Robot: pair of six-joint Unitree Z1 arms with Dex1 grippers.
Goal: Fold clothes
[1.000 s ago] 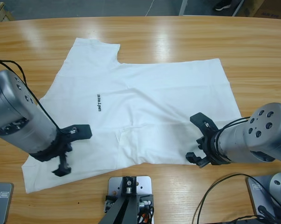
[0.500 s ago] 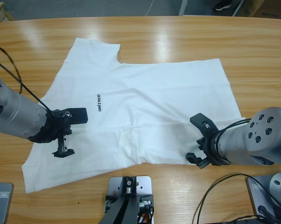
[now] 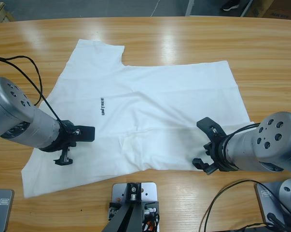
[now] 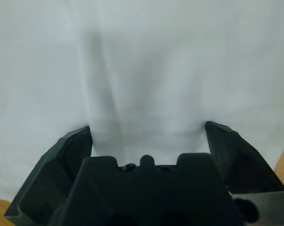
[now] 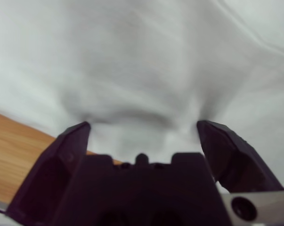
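Note:
The clothes are one white T-shirt, lying partly folded on the wooden table, with a small dark logo on the chest. My left gripper is over the shirt's lower left part, below the logo, and its jaws stand open. White cloth fills the left wrist view between the open left gripper. My right gripper is open at the shirt's near right edge. The right wrist view shows the right gripper straddling rumpled cloth next to bare wood.
A black cable loops from the left arm over the table's left side. Bare tabletop runs around the shirt at the back and right. Floor and boxes show beyond the far edge.
The left arm has swung and its gripper shifted slightly toward the far side over the shirt since half a second ago. The right arm has stayed still.

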